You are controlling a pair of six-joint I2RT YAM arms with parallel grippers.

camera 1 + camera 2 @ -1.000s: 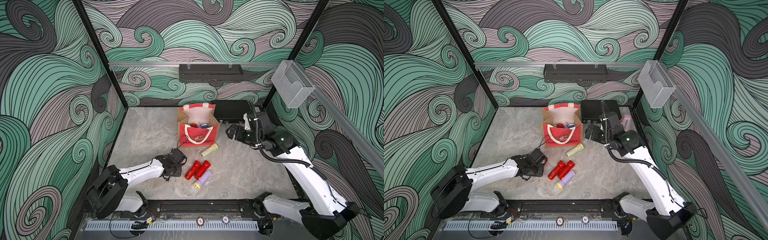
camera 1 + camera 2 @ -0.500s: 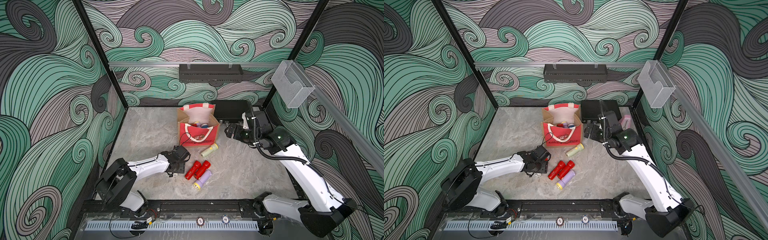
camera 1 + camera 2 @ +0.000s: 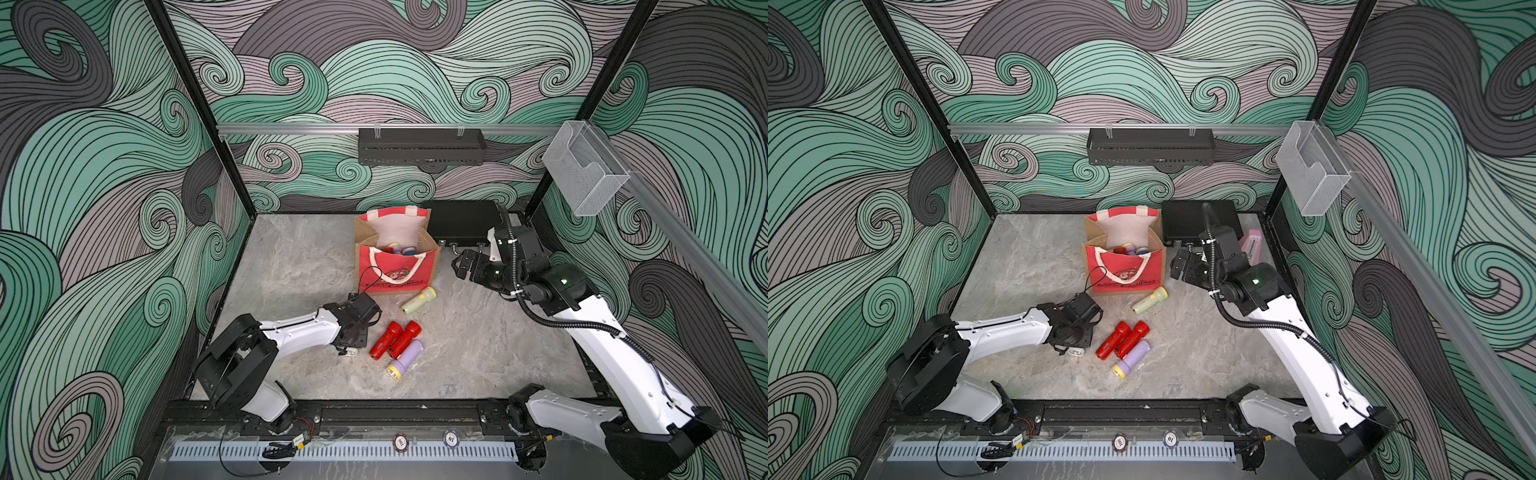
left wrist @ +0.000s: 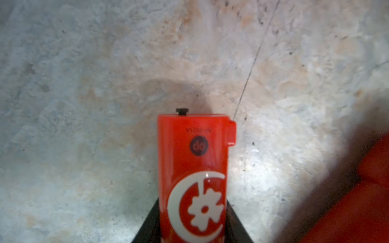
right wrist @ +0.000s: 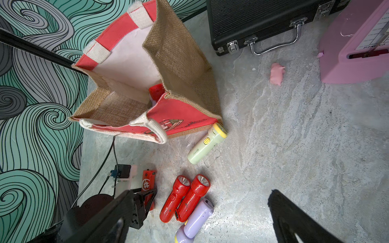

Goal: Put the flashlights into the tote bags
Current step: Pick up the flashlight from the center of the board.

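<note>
Red crescent-marked flashlight (image 4: 193,178) sits clamped in left gripper (image 5: 148,194), left of desk (image 3: 478,365) centre; four loose flashlights (image 3: 405,338) lie before the tote bag (image 3: 395,274); right gripper (image 3: 464,266) gapes; front-right corner lies bare.

Bright, even overhead light casts only soft shadows on the bench (image 3: 478,340) (image 3: 1196,353) in both top views, which bow at the edges; the left wrist view is blurred, with sheen on the red flashlight (image 4: 189,164) and a dark shadow.
</note>
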